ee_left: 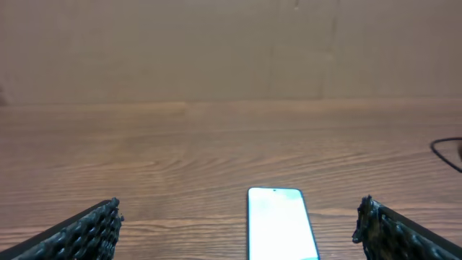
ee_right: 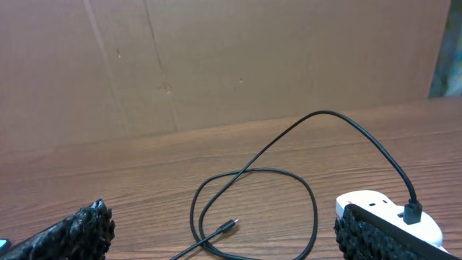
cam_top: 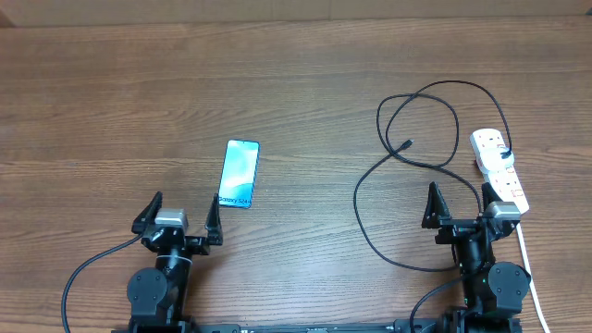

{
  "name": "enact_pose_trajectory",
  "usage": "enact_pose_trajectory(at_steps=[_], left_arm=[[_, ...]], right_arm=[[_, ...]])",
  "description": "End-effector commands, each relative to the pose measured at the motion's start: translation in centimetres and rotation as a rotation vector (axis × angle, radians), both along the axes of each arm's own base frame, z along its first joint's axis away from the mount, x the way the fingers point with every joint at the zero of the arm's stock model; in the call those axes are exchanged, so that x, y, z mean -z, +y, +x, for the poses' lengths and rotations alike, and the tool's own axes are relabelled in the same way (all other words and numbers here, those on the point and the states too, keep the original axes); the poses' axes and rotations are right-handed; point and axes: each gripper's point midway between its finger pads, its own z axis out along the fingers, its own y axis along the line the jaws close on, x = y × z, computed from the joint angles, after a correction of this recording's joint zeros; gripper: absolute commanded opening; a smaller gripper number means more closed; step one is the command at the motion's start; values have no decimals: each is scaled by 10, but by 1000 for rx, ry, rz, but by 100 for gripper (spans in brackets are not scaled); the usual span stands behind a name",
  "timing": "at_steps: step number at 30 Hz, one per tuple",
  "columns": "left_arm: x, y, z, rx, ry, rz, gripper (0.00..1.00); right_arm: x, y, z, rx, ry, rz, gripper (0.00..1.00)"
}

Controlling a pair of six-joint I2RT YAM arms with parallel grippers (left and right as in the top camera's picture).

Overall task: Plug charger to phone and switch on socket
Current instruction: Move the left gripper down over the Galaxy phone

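The worktop carries everything, and the split is clean: the phone's side is my left arm's, and the charger and socket fall to my right. Both hands are spread wide and hold nothing, parked near the worktop's near edge.

The charger sprawls in loose loops over the right half, ahead of my right hand. Its far end runs to a black plug seated in the socket, which lies close to the right edge, just beside that hand. The phone lies left of centre, just ahead of my left hand and nearer its right finger. Its long axis runs roughly from near edge to far edge.

The coming move turns on the phone, which my left hand is to take; the connector tip lies inside the loops, ahead and left of my right hand, well apart from the phone. I judge the right hand should fetch the tip.

I cannot make out the phone's port. My left wrist view crops the phone's near end, my right hand covers the socket's near end, and the switches are too small to read.
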Motion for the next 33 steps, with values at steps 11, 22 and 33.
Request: enact_pose_trajectory(at_steps=[11,22,33], left_arm=[[-27,-28,-17,159,206,-84,99],[-92,-51,23,256,326,-240,100],[-92,-84,79,298,654,-264,100]], right_arm=[[2,-1,0,4,-3,-4,100],[2,-1,0,4,-3,-4,100],[2,-1,0,4,-3,-4,100]])
